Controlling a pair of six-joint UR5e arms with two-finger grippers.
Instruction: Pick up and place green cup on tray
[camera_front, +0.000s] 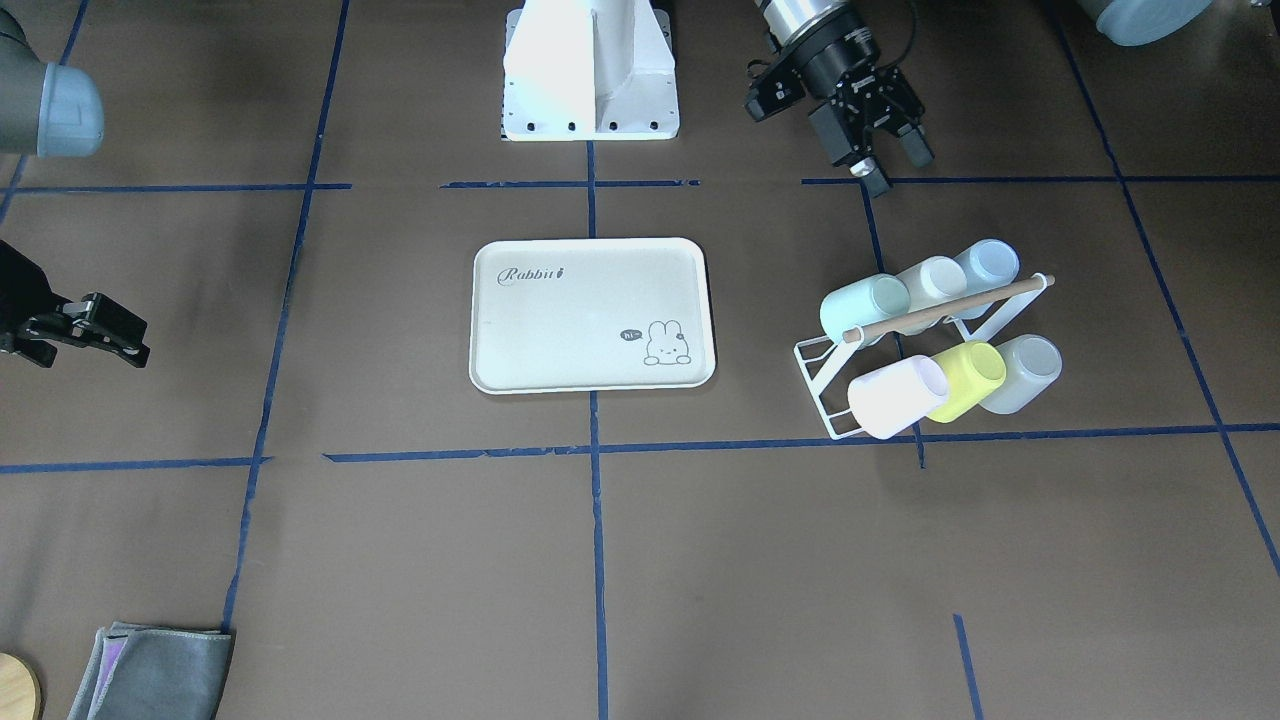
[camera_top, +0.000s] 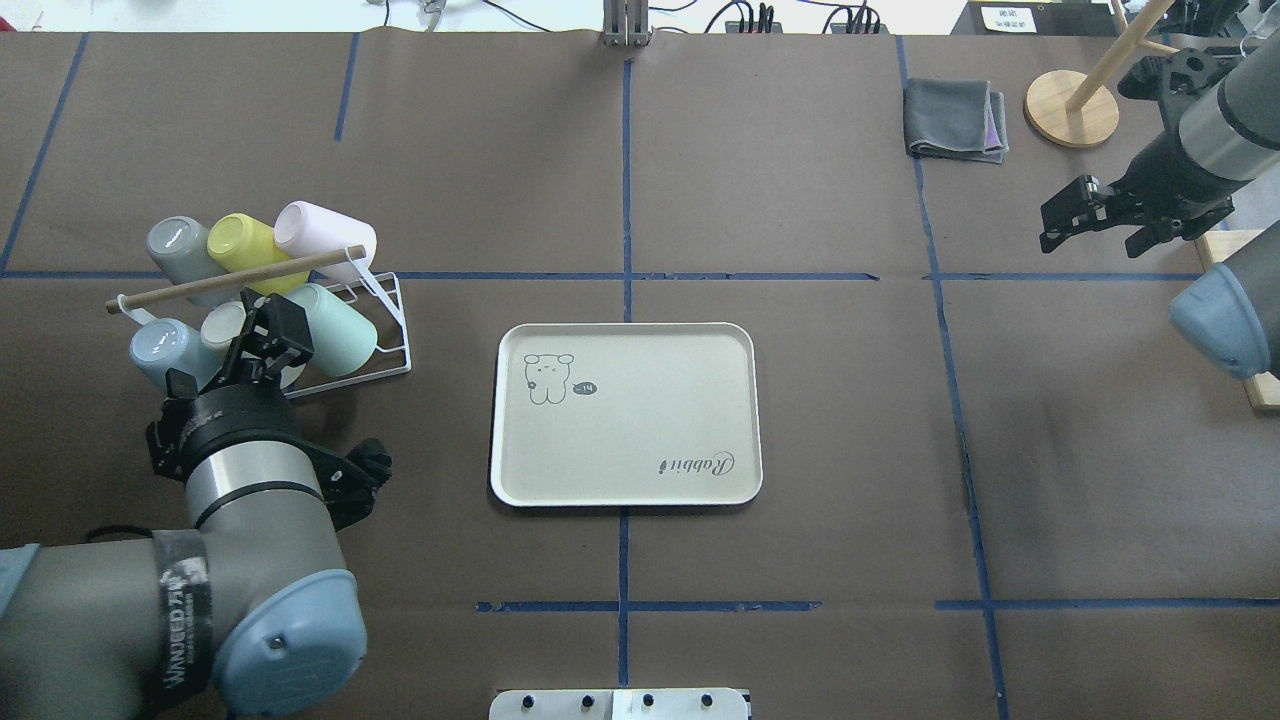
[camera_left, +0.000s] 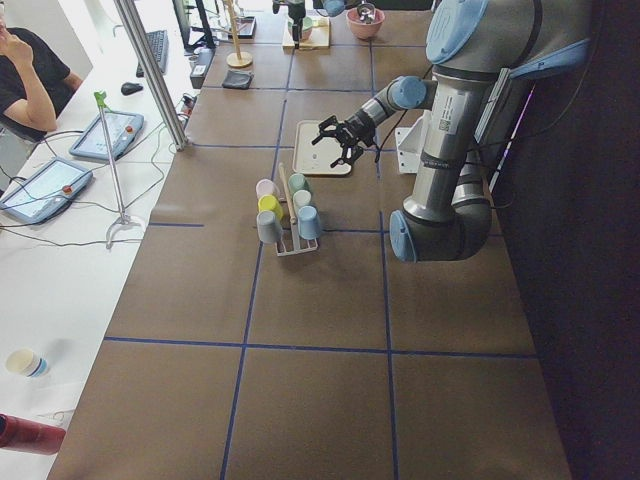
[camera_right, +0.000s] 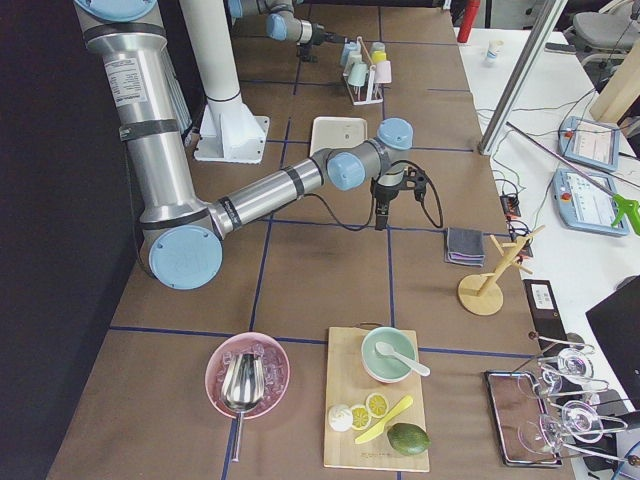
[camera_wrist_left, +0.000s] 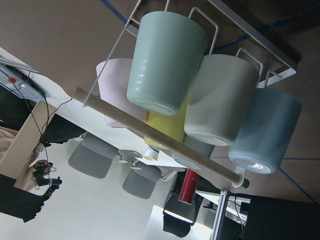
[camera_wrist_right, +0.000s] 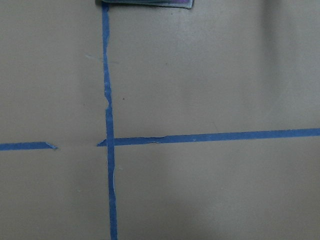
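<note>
The pale mint-green cup (camera_front: 862, 305) lies on its side in a white wire rack (camera_front: 815, 375), at the rack's end nearest the tray; it also shows in the overhead view (camera_top: 340, 325) and the left wrist view (camera_wrist_left: 167, 62). The cream "Rabbit" tray (camera_front: 592, 315) lies flat at the table's middle (camera_top: 625, 415) with nothing on it. My left gripper (camera_front: 893, 165) is open and empty, hovering on the robot's side of the rack and pointing at it (camera_top: 268, 330). My right gripper (camera_front: 112, 332) is open and empty, far off on the other side (camera_top: 1065, 218).
The rack has a wooden dowel (camera_front: 945, 308) and several other cups: white (camera_front: 930, 283), pale blue (camera_front: 985, 265), pink (camera_front: 897, 396), yellow-green (camera_front: 965, 380), grey (camera_front: 1022, 373). A folded grey cloth (camera_top: 955, 120) and a wooden stand (camera_top: 1070, 105) are at the far right.
</note>
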